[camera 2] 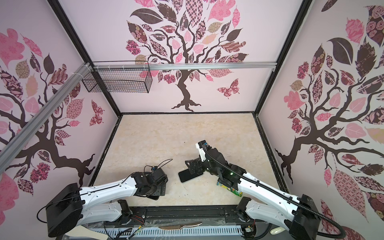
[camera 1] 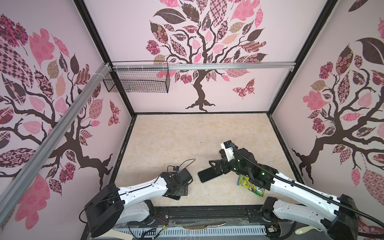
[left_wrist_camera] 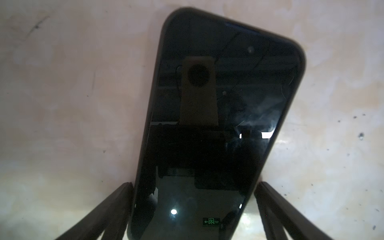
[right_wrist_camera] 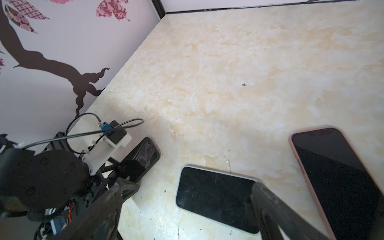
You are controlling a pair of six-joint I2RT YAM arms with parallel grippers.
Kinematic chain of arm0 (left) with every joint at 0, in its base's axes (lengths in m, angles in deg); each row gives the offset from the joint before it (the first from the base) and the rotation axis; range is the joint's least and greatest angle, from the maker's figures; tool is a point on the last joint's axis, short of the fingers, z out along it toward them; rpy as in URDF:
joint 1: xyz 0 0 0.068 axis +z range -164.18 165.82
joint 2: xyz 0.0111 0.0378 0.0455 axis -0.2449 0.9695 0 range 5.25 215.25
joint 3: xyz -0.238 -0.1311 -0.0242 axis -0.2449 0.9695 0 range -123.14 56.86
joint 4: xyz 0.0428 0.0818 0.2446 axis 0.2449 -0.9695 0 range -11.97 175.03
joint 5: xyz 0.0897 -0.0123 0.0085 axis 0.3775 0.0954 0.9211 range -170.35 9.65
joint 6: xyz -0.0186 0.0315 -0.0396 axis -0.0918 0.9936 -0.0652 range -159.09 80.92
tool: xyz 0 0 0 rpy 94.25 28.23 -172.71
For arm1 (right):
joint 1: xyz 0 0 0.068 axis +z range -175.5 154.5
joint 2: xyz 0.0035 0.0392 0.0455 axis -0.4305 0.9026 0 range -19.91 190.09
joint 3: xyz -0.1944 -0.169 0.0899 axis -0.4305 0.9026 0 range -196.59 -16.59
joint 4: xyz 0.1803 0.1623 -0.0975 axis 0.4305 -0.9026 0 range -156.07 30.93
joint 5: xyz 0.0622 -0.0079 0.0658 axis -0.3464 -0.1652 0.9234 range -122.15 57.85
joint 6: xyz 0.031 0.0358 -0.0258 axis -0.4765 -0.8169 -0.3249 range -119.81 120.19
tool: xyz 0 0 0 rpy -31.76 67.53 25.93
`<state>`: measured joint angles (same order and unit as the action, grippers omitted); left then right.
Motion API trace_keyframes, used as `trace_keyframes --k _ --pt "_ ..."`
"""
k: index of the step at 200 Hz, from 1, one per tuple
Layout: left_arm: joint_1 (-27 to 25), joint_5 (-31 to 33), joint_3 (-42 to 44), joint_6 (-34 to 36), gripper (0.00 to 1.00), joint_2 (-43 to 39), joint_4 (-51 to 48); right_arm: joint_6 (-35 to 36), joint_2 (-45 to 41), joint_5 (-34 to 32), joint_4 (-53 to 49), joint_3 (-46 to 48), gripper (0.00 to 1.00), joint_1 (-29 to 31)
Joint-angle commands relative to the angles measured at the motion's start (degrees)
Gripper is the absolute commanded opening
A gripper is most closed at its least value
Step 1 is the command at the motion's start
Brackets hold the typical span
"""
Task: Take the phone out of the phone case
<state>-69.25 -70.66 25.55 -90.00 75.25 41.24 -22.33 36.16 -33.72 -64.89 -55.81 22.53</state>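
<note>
Straddling cased phone [left_wrist_camera: 218, 124] across short width, left end effector [left_wrist_camera: 194, 185] is set at one end, long axis running straight out; clamped or loose cannot be told. Phone is laid near worktop [left_wrist_camera: 62, 104] front edge. Right end effector [right_wrist_camera: 189, 185] is spread wide, empty, farther off.

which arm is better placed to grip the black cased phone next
Left: the left gripper straddles the black-cased phone. The right gripper hangs open over the white-edged phone instead.

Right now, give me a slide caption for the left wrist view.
Left pincer flanking a dark phone, screen-up on the marbled tabletop.
</note>
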Motion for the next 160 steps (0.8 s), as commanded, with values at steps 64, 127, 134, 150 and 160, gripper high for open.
trace_keyframes --k 64,127,134,150,160 --pt "-0.92 -0.02 -0.46 -0.58 0.68 2.32 -2.44 -3.92 -2.2 -4.53 -1.74 1.52 1.0 -1.82" --pt "-0.89 1.73 -1.64 -2.27 0.44 -3.88 -0.46 -11.5 -0.39 -5.16 0.21 3.83 1.0 -3.38" --pt "-0.81 1.82 -1.88 -2.04 0.43 -5.36 0.22 -12.78 0.12 -2.98 1.11 4.27 1.0 -3.94" --pt "-0.24 0.95 -1.87 -1.31 0.39 -8.29 2.62 -16.08 1.57 3.04 4.41 5.58 1.0 -5.37" --pt "0.11 0.13 -1.68 -0.79 0.38 -9.74 4.36 -17.98 2.78 7.94 7.21 6.37 1.0 -6.36"
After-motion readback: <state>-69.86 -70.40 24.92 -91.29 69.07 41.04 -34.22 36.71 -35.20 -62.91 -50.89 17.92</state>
